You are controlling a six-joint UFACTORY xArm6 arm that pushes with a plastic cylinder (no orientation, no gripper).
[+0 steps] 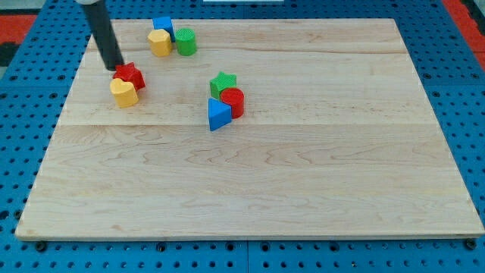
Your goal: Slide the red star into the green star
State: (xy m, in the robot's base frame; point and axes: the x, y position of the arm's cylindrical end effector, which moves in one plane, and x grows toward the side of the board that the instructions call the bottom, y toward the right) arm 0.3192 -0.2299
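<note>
The wooden board (250, 182) fills most of the view, lying on a blue pegboard surface (23, 83) that shows around its edges. The dark rod (102, 34) comes down from the view's top left, leaning slightly, and my tip (117, 69) rests at the upper left edge of the red star (130, 76). The rod has nothing to open or close and holds nothing; my tip appears to touch the red star, though the exact contact is hard to make out.

The red star lies just to the lower right of my tip, and the yellow heart-shaped block (123, 92) sits against its lower left side. The green star (223, 82) is well apart, toward the view's right near the board's middle. A red cylinder (233, 101) touches the green star's lower right side, and a blue triangular block (218, 114) sits just below them, against the red cylinder.

Near the board's top edge is a tight group: a blue block (163, 27) behind, a yellow block (159, 42) in front on the left, and a green cylinder (186, 42) on the right.
</note>
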